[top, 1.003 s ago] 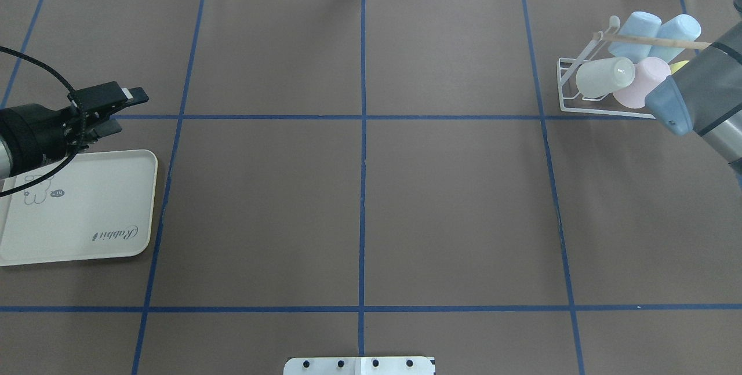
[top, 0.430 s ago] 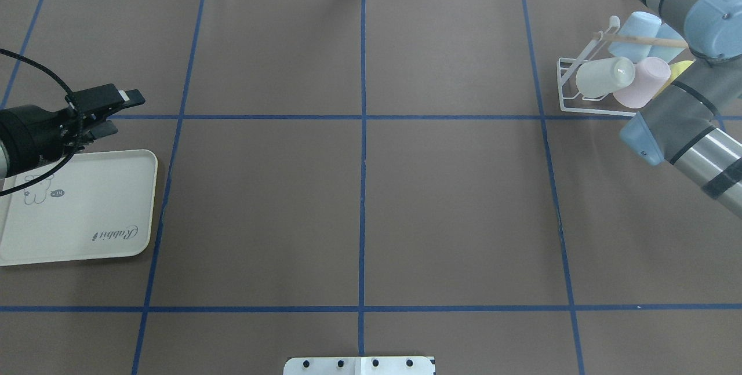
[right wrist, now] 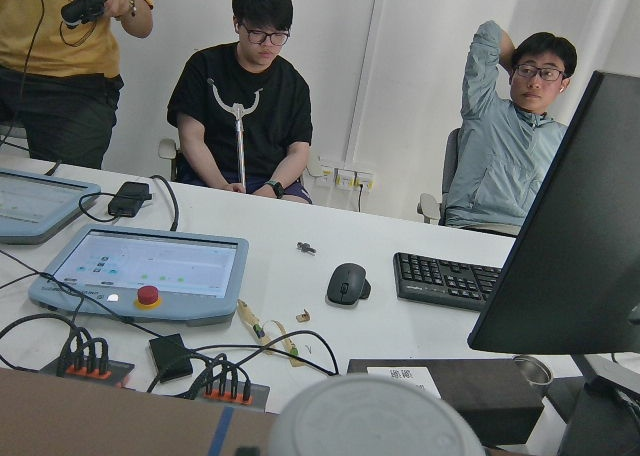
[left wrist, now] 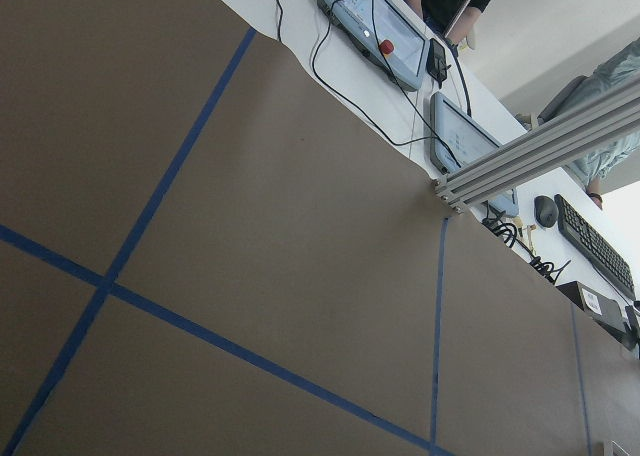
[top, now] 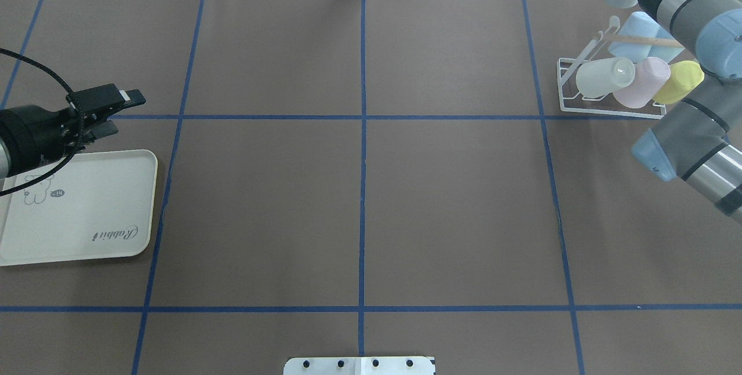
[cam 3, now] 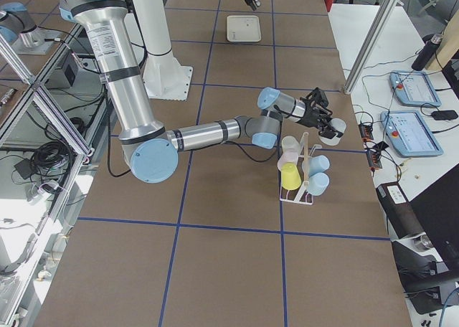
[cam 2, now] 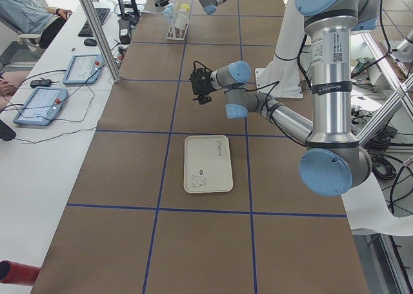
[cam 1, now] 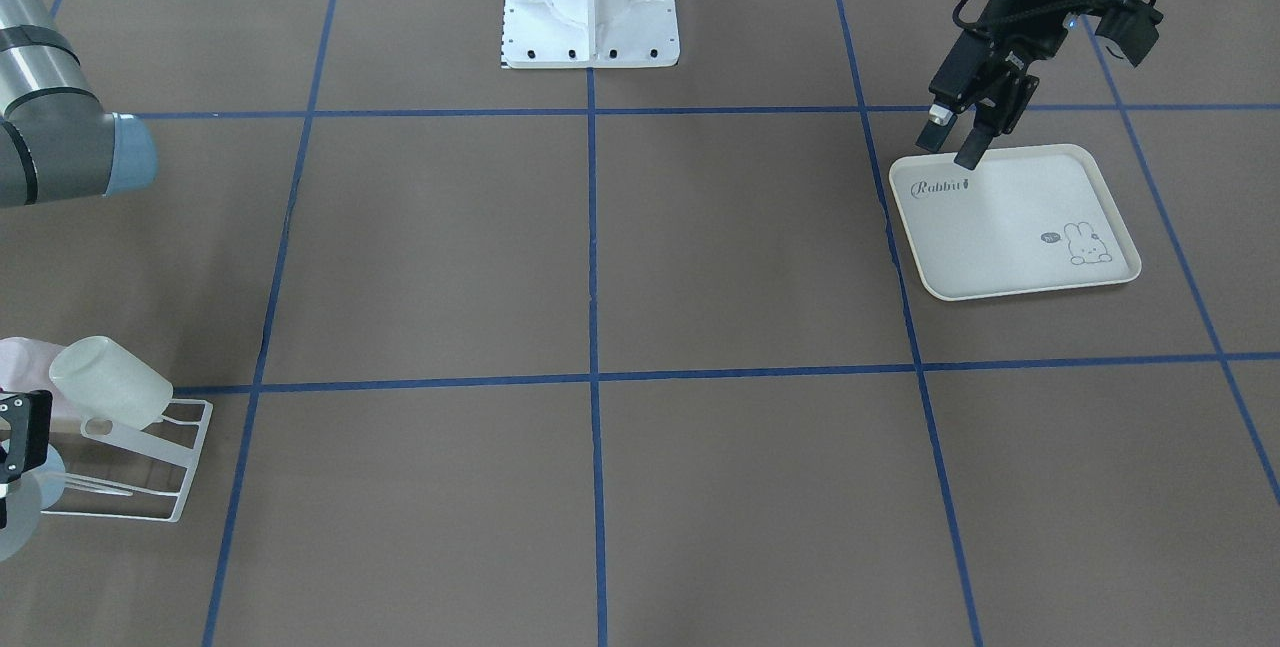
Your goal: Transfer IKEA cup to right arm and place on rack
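Brown tabletop (top: 452, 201) w/ blue tape grid (top: 363, 189); white desk (right wrist: 290, 281), kbd (right wrist: 445, 276), monitor (right wrist: 570, 236), white wall (right wrist: 420, 76).

The black two-finger left gripper (cam 1: 955, 142) hung over the corner of the cream rounded tray with the rabbit drawing (cam 1: 1000, 247), fingers wide apart. Way over at the other side, a frosted whitish cup (cam 1: 105, 382) sat tilted on the small white wire rack (cam 1: 196, 460).
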